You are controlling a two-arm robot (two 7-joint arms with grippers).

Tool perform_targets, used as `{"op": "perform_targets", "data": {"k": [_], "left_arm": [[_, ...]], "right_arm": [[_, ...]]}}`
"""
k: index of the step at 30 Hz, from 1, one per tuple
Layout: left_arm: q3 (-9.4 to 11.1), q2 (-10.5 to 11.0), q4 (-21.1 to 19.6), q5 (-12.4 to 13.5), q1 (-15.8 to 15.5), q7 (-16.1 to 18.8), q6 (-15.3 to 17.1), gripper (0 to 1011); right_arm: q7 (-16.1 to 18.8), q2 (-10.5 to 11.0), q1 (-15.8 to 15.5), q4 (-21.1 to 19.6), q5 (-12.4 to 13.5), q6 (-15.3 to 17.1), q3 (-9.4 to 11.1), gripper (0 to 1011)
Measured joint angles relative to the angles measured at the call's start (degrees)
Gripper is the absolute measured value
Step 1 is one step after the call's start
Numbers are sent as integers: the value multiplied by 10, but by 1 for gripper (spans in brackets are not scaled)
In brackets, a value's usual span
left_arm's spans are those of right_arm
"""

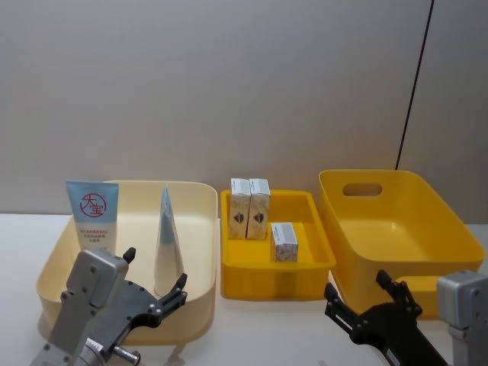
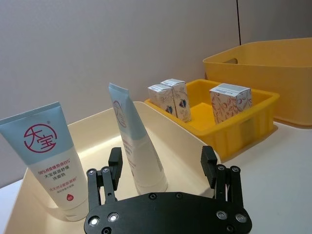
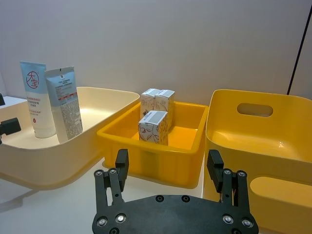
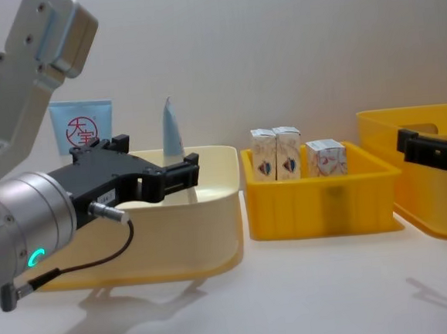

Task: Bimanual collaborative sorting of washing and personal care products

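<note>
By the cream bin (image 1: 203, 229) rim, left end effector (image 1: 155, 268) spread; by the yellow bins, right end effector (image 1: 355, 284) too.

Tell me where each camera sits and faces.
Head view: above, looking down at three bins; left gripper and right gripper at bottom.
Chest view: low, looking across the table; left gripper large, right gripper at right edge.
Left wrist view: behind open jaws, facing tubes.
Right wrist view: behind open jaws, facing cartons.
All share the cartons.

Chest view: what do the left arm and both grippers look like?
The left arm is silver-grey: a boxy link, a round wrist with a cyan light and a looping black cable. The left gripper and right gripper are black, two-fingered, with silver screws.
</note>
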Motion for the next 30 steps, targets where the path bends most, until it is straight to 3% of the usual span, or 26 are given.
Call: {"op": "perform_targets", "data": {"k": [30], "left_arm": [[0, 0, 0, 0, 0, 0, 0, 1003]], "right_arm": [[0, 0, 0, 0, 0, 0, 0, 1002]]}}
